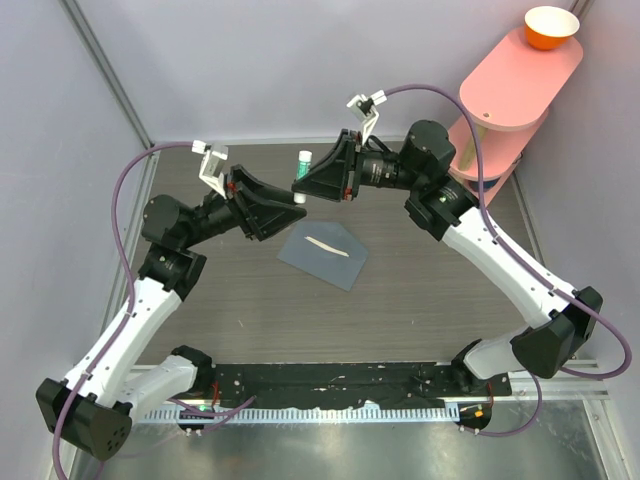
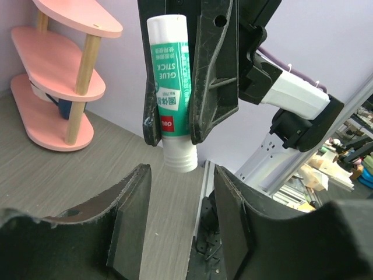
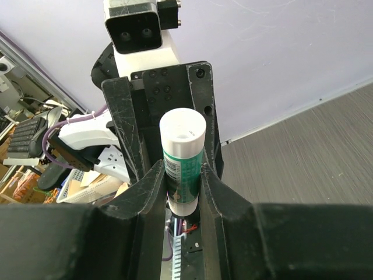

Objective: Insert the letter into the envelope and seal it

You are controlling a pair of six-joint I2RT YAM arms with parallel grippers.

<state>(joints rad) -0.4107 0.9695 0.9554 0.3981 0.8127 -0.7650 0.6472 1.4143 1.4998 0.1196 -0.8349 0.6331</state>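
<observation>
The slate blue-grey envelope (image 1: 322, 252) lies flat on the table between the arms, with a pale streak across its top. No separate letter shows. My right gripper (image 1: 303, 182) is shut on a green and white glue stick (image 1: 303, 163) and holds it upright above the table behind the envelope. In the right wrist view the glue stick (image 3: 182, 157) is clamped between the right gripper's (image 3: 182, 178) fingers. My left gripper (image 1: 297, 206) is open just below it. In the left wrist view the left gripper's (image 2: 180, 216) fingers stand apart under the stick's white ribbed end (image 2: 179, 158), not touching it.
A pink tiered shelf (image 1: 510, 95) stands at the back right with an orange bowl (image 1: 551, 27) on top; the shelf also shows in the left wrist view (image 2: 58, 87). Grey walls close the table's back and sides. A black rail (image 1: 330, 380) runs along the near edge.
</observation>
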